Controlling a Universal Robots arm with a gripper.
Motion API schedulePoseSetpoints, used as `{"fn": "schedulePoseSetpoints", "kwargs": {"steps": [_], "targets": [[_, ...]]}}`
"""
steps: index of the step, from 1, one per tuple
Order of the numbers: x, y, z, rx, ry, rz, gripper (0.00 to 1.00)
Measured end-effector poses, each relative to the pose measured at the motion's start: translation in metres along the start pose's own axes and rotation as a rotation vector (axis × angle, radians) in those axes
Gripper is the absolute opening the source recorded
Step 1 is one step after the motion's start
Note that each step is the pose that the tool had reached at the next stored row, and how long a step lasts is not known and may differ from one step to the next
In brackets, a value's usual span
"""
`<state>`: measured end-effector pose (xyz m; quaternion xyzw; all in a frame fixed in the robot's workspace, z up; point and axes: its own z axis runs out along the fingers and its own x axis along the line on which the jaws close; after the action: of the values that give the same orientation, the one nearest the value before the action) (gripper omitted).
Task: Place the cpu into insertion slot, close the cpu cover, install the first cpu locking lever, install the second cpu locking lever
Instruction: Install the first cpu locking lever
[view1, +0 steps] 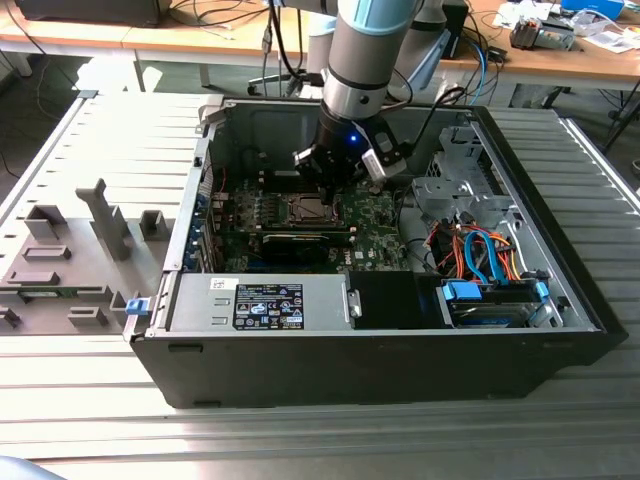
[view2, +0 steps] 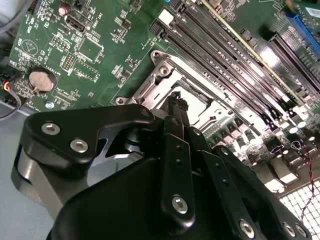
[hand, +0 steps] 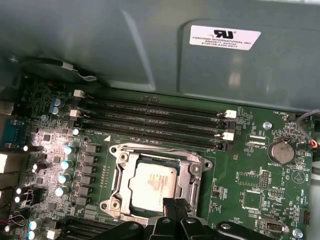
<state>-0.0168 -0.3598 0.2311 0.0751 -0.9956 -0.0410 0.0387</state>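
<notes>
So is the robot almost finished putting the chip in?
Partly. The cpu already sits in the insertion slot, with the cpu cover lying around it. The gripper is down at the socket's edge. Whether either locking lever is fastened is unclear.

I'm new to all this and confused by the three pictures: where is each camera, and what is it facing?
Exterior view: off the arm, above the open computer case, looking down; the arm reaches inside.
First wrist view: on the wrist, facing the cpu seated in the insertion slot; fingers at the edge.
Second wrist view: on the wrist, looking past the gripper.
Both wrist views share the slot.
</notes>
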Motion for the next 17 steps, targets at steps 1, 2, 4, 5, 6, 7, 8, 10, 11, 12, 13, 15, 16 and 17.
{"fn": "schedulePoseSetpoints", "kwargs": {"steps": [1,2,4,5,6,7,8,10,11,12,13,15,16,17], "targets": [[0.0001,0.0001,-0.0013,0.0000,0.0000,0.000,0.11],[0.0002,0.0003,-0.0030,0.0000,0.0000,0.000,0.11],[0.0006,0.0008,-0.0089,0.0000,0.0000,0.000,0.11],[0.0008,0.0009,-0.0106,0.0001,0.0001,0.000,0.11],[0.0010,0.0012,-0.0134,0.0000,0.0000,0.000,0.11],[0.0011,0.0013,-0.0148,0.0000,0.0000,0.000,0.11],[0.0011,0.0014,-0.0161,0.0000,0.0000,0.000,0.11],[0.0015,0.0018,-0.0209,0.0000,0.0000,0.000,0.11],[0.0016,0.0020,-0.0228,0.0000,0.0000,0.000,0.11],[0.0017,0.0021,-0.0240,0.0000,0.0000,0.000,0.11],[0.0018,0.0022,-0.0255,0.0000,0.0001,0.000,0.11],[0.0021,0.0025,-0.0288,0.0000,0.0000,0.000,0.11],[0.0022,0.0026,-0.0300,0.0000,0.0001,0.000,0.11],[0.0023,0.0028,-0.0319,0.0000,0.0001,0.000,0.11]]}}
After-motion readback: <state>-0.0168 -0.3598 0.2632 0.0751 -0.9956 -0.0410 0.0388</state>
